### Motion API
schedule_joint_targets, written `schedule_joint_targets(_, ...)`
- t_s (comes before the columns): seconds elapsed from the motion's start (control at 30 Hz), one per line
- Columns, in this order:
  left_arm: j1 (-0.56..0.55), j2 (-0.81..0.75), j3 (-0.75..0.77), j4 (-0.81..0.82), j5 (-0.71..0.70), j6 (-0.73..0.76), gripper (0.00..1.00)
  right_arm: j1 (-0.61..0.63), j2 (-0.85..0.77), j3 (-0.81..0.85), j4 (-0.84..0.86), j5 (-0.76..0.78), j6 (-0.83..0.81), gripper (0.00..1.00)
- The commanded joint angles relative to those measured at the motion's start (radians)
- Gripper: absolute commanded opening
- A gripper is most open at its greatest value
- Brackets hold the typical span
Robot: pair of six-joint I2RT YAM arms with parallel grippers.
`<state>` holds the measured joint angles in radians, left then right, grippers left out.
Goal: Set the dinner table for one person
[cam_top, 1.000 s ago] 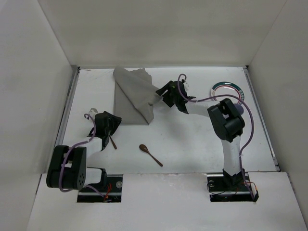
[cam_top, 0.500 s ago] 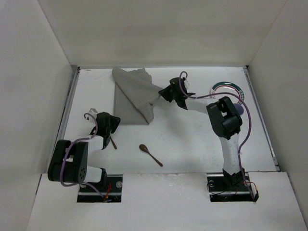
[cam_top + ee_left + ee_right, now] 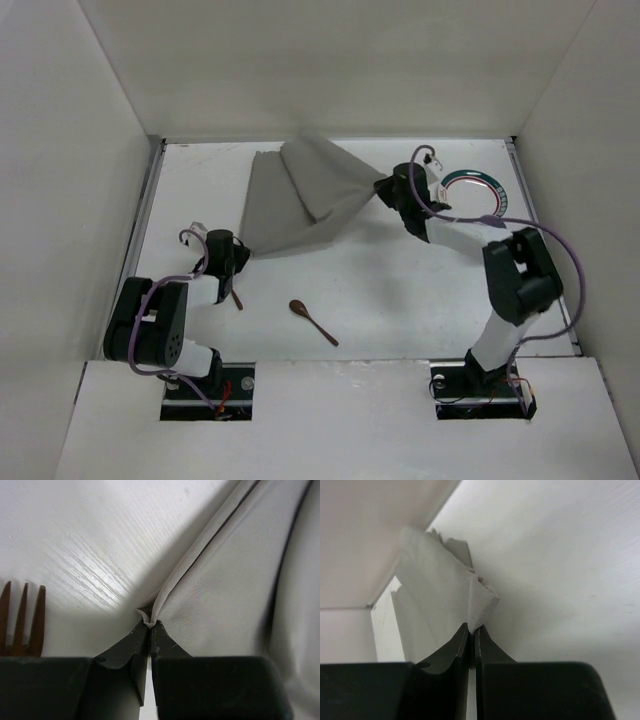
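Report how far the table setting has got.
Done: nothing is laid in place yet. In hand: the left gripper and right gripper each pinch a corner of the grey cloth mat, stretching it above the dinner table. Left: laying the mat flat, then placing the plate, wooden spoon and fork.

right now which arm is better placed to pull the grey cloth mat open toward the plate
Right. The right gripper is shut on a lifted corner of the grey rectangular cloth mat, beside the green-rimmed round plate. The left gripper pins the opposite near corner.
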<state>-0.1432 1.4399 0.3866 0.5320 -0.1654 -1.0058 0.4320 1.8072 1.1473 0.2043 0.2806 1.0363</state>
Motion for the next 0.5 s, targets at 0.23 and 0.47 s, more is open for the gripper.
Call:
schedule_joint_targets(0.23, -0.016, -0.025, 0.000, -0.047, -0.056, 0.026, 0.02, 0.011, -0.272, -0.346, -0.055, 0.290, -0.078, 0.03)
schedule_joint_targets(0.47, -0.005, -0.180, -0.035, -0.144, -0.074, 0.038, 0.02, 0.012, -0.402, -0.465, -0.150, 0.270, -0.084, 0.04)
